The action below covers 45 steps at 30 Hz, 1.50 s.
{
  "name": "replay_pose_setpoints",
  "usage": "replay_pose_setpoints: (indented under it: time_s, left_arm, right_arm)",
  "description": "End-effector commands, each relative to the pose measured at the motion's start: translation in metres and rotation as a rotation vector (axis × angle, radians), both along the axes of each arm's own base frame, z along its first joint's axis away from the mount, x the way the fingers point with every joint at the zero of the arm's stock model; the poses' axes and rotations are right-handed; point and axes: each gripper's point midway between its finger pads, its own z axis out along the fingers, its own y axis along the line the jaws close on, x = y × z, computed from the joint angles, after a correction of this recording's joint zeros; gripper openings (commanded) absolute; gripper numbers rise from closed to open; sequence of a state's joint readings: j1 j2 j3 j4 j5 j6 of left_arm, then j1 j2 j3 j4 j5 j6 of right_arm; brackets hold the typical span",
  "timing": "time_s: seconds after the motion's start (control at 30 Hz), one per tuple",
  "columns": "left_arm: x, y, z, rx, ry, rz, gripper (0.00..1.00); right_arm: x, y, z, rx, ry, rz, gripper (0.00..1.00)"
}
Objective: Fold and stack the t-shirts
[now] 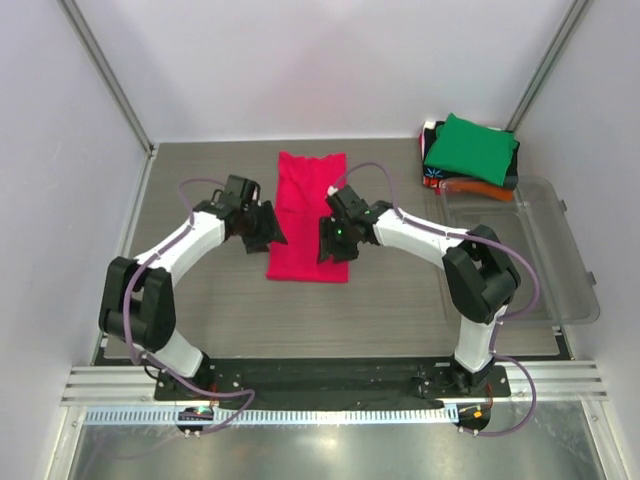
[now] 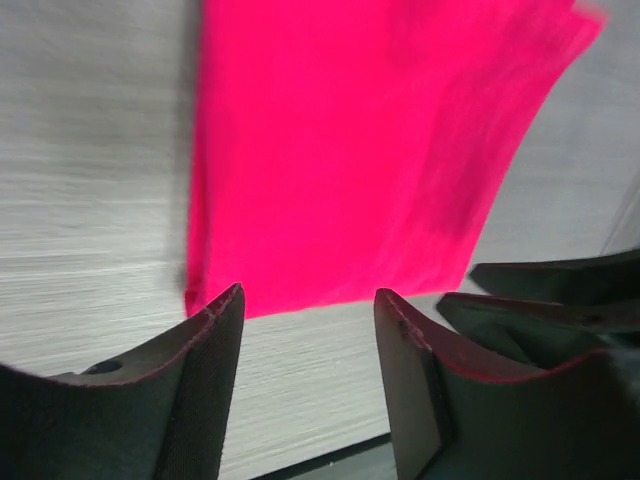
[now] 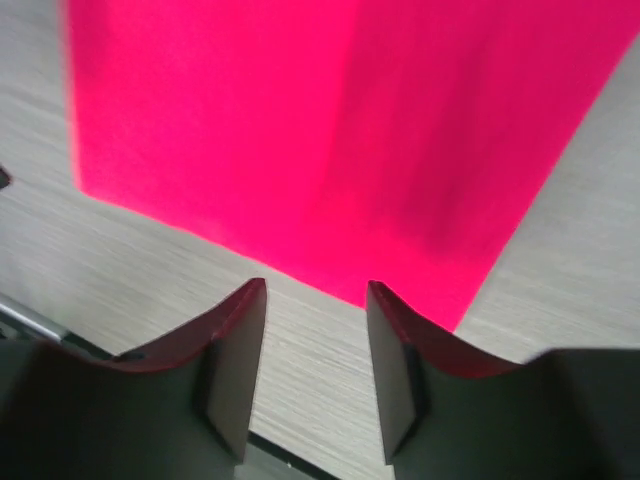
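A crimson-pink t-shirt lies folded into a long narrow strip on the table's middle; it fills the upper part of the left wrist view and the right wrist view. My left gripper hovers at the strip's near left edge, open, nothing between its fingers. My right gripper hovers at the near right edge, also open and empty. A stack of folded t-shirts, green on top over orange and black, sits at the back right.
A clear plastic bin lies at the right side of the table, beside the right arm. The grey wood-grain table is enclosed by white walls. The right gripper's fingers show at the right of the left wrist view.
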State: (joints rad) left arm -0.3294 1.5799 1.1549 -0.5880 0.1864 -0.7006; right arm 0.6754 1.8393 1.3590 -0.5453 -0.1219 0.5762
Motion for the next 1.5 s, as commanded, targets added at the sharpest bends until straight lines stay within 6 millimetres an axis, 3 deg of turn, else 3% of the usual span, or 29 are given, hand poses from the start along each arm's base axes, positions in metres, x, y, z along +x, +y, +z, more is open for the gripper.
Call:
replay_pose_setpoints:
  time_s: [0.0, 0.03, 0.13, 0.2, 0.43, 0.6, 0.83, 0.87, 0.93, 1.07, 1.1, 1.2, 1.27, 1.47]
  left_arm:
    - [-0.004, -0.037, -0.001, -0.164, -0.052, -0.066, 0.54]
    - [-0.014, -0.041, -0.011, -0.179, -0.027, -0.082, 0.53]
    - [-0.017, -0.051, -0.022, -0.192, -0.036, -0.094, 0.51]
    - [-0.022, -0.048, -0.04, -0.174, -0.003, -0.087, 0.49]
    - [-0.053, -0.012, -0.088, -0.021, 0.062, -0.032, 0.45]
    - [-0.073, 0.012, -0.1, 0.079, 0.09, -0.021, 0.45]
    - [-0.092, 0.028, -0.071, 0.102, 0.04, -0.004, 0.5]
    - [-0.092, 0.028, -0.058, 0.087, 0.006, 0.001, 0.51]
    - [-0.1, 0.032, -0.051, 0.083, 0.007, 0.014, 0.52]
    - [-0.107, 0.03, -0.03, 0.029, -0.037, 0.023, 0.56]
    - [-0.107, 0.027, -0.021, 0.001, -0.067, 0.021, 0.6]
    - [-0.113, 0.022, -0.024, -0.045, -0.088, -0.003, 0.67]
    - [-0.116, 0.016, -0.027, -0.074, -0.086, -0.025, 0.68]
    - [-0.117, 0.005, -0.048, -0.147, -0.074, -0.024, 0.66]
  right_arm:
    - [-0.004, 0.014, -0.003, 0.125, 0.018, -0.026, 0.48]
    - [-0.002, 0.016, -0.004, 0.14, 0.003, -0.025, 0.44]
    - [-0.008, 0.011, -0.02, 0.129, 0.014, -0.023, 0.4]
    - [-0.016, 0.003, -0.038, 0.102, 0.039, -0.025, 0.38]
    - [-0.045, -0.024, -0.074, 0.051, 0.084, -0.047, 0.33]
    - [-0.066, -0.043, -0.087, 0.019, 0.107, -0.064, 0.31]
    - [-0.081, -0.061, -0.079, 0.006, 0.097, -0.085, 0.3]
    - [-0.083, -0.06, -0.074, 0.016, 0.088, -0.077, 0.31]
    - [-0.087, -0.062, -0.068, 0.019, 0.092, -0.067, 0.38]
    - [-0.085, -0.058, -0.029, 0.07, 0.032, -0.047, 0.68]
    - [-0.081, -0.055, -0.017, 0.081, 0.006, -0.042, 0.7]
    - [-0.082, -0.059, 0.004, 0.09, -0.029, -0.05, 0.73]
    - [-0.083, -0.062, 0.007, 0.089, -0.036, -0.054, 0.74]
    - [-0.09, -0.08, -0.011, 0.031, -0.025, -0.095, 0.65]
